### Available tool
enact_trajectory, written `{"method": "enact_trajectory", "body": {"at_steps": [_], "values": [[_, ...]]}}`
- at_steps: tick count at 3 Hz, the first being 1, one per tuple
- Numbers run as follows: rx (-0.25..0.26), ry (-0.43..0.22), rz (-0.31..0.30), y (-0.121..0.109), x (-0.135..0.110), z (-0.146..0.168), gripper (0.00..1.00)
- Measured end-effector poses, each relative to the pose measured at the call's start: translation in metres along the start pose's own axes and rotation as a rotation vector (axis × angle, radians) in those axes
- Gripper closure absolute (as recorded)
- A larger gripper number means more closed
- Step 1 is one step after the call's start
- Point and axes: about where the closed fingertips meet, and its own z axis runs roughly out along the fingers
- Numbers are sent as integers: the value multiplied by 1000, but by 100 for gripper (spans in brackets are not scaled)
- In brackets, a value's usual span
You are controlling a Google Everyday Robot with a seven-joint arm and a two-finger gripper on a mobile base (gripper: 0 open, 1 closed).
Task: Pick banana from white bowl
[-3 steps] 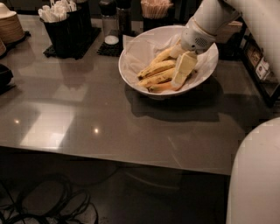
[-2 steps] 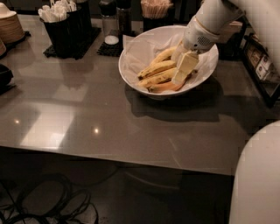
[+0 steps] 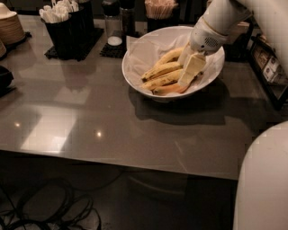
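The white bowl stands on the grey table, lined with crumpled white paper. Several yellow bananas lie in it, side by side, pointing up to the right. My gripper reaches down from the upper right into the bowl's right half. It sits at the right ends of the bananas and hides those ends. I cannot tell whether it touches a banana.
Black holders with white packets stand at the back left. Stacked tan plates are at the far left. A shaker and a cup of sticks stand behind the bowl. A dark rack is at the right edge.
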Motion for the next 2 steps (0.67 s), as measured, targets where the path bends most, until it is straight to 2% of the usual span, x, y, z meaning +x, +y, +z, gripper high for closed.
{"method": "enact_trajectory", "body": {"at_steps": [2], "values": [[-31,-7,23,-7,6,14,33]]}}
